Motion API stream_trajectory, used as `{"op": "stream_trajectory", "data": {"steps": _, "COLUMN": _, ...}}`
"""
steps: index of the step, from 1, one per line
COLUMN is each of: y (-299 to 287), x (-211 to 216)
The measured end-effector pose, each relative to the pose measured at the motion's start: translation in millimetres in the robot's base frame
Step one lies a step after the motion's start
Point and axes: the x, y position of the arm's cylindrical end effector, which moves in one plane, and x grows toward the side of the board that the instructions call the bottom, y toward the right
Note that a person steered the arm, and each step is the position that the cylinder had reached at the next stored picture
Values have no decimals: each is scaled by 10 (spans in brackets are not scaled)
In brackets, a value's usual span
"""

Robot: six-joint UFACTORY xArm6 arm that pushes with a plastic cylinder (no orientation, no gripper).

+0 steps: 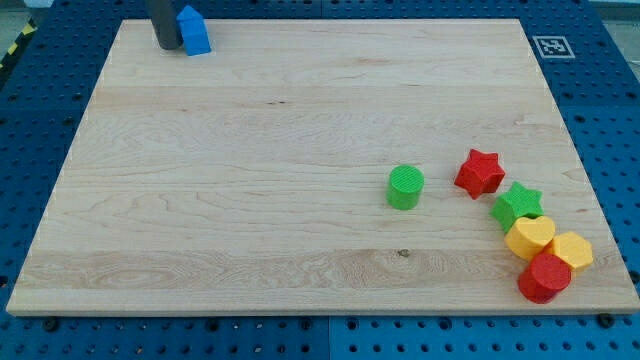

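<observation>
My tip [166,47] rests on the wooden board at the view's top left, touching or almost touching the left side of a blue cube. That blue block and a blue triangle just behind it are the only ones near my tip. Far away at the view's lower right lie the others: a green cylinder [405,187], a red star [480,173], a green star [516,205], a yellow heart-like block [529,238], a yellow hexagonal block [571,251] and a red cylinder [544,277].
The wooden board [250,170] lies on a blue perforated table. A black-and-white marker tag [551,46] sits just off the board's top right corner. The red cylinder and yellow hexagonal block lie close to the board's lower right edge.
</observation>
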Motion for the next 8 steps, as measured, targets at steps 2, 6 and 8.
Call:
{"op": "stream_trajectory", "data": {"steps": 2, "y": 230, "x": 584}}
{"op": "stream_trajectory", "data": {"steps": 6, "y": 2821, "x": 1303}}
{"op": "stream_trajectory", "data": {"steps": 8, "y": 2821, "x": 1303}}
